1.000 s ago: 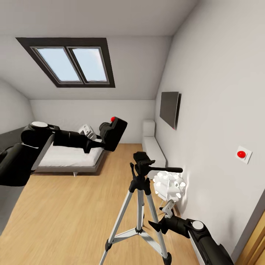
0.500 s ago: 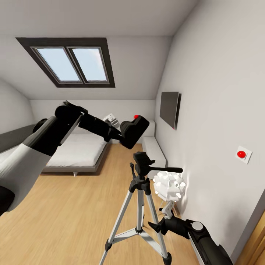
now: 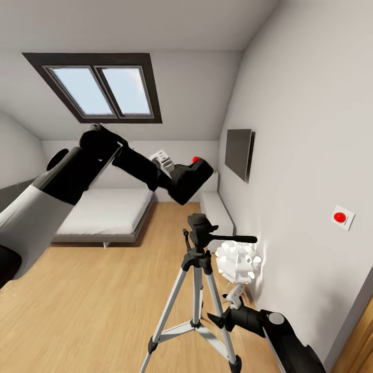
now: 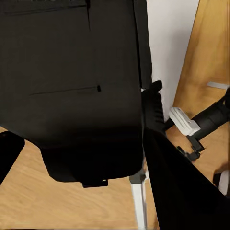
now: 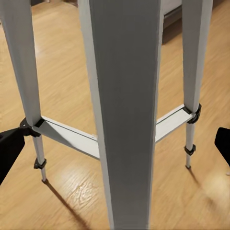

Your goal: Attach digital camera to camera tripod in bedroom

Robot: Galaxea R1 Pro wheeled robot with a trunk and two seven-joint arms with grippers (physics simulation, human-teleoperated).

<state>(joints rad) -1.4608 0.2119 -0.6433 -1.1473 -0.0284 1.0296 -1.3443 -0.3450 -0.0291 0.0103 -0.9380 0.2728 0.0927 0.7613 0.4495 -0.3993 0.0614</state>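
Clamped on the camera (image 3: 189, 178), your left gripper (image 3: 168, 173) holds it aloft over the bedroom floor (image 3: 103, 290), the black body tilted with its red dot uppermost. It hangs above the tripod (image 3: 196, 269) and a little toward the bed (image 3: 103, 212), clear of the black head (image 3: 199, 224) and not touching it. Seen from the left wrist, the camera's dark back (image 4: 72, 81) blocks most of the scene, with one silver leg (image 4: 139, 201) showing beneath it.

Your right gripper (image 3: 228, 311) sits low beside the tripod, its jaws parted: both fingertips (image 5: 10, 143) stand wide of the near leg (image 5: 125, 110) without gripping it. The spiky white lamp (image 3: 238, 260) stands just beyond, against the wall near the pan handle (image 3: 233, 239).

By the look of it, you are in the carry-and-align step, with the attachment not yet made. The next move calls for levelling the camera, centring its base over the head, then lowering straight down. Watch the pan handle jutting toward the lamp; a skewed descent could nudge the head or tip the stand.
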